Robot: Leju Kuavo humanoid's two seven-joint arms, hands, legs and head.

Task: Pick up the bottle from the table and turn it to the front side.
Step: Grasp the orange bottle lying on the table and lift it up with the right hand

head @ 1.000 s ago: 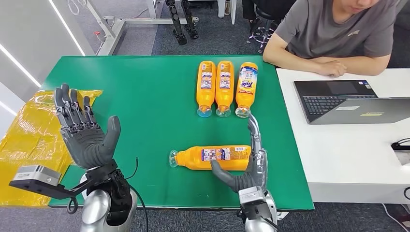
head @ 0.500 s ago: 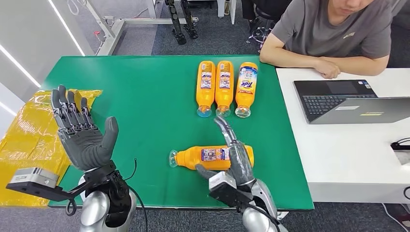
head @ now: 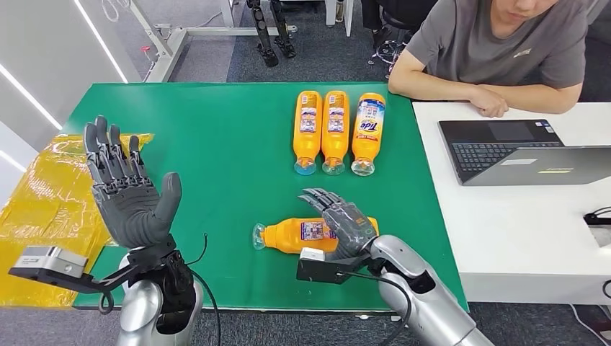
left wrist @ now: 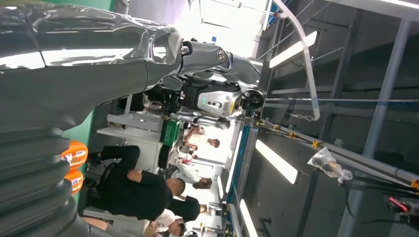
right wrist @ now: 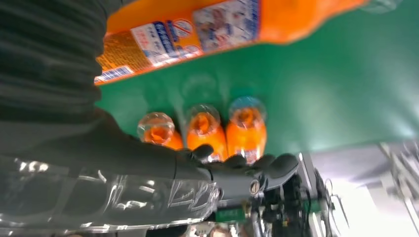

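Orange bottle [head: 302, 235] lies on its side on the green table [head: 216, 166], toward the near edge, clear cap pointing left, label with small print facing up. Right hand [head: 344, 225] hovers palm-down above the bottle's right half, fingers extended and slightly fanned toward the far side; it is open and holds nothing. The hand hides the bottle's base end. Open green surface to the left of the bottle and between it and the row of three bottles [head: 336, 130] lying side by side at the far edge, caps toward the near side; the rightmost of the three shows a blue logo, the other two show small print. Left hand [head: 130, 198] is raised over the table's near-left corner, palm open, fingers upright and spread, holding nothing. Yellow plastic sheet [head: 43, 209] hangs off the left edge. White desk [head: 519, 231] adjoins the right edge, carrying a laptop [head: 519, 151]; a seated person [head: 497, 50] is cut off at the top.
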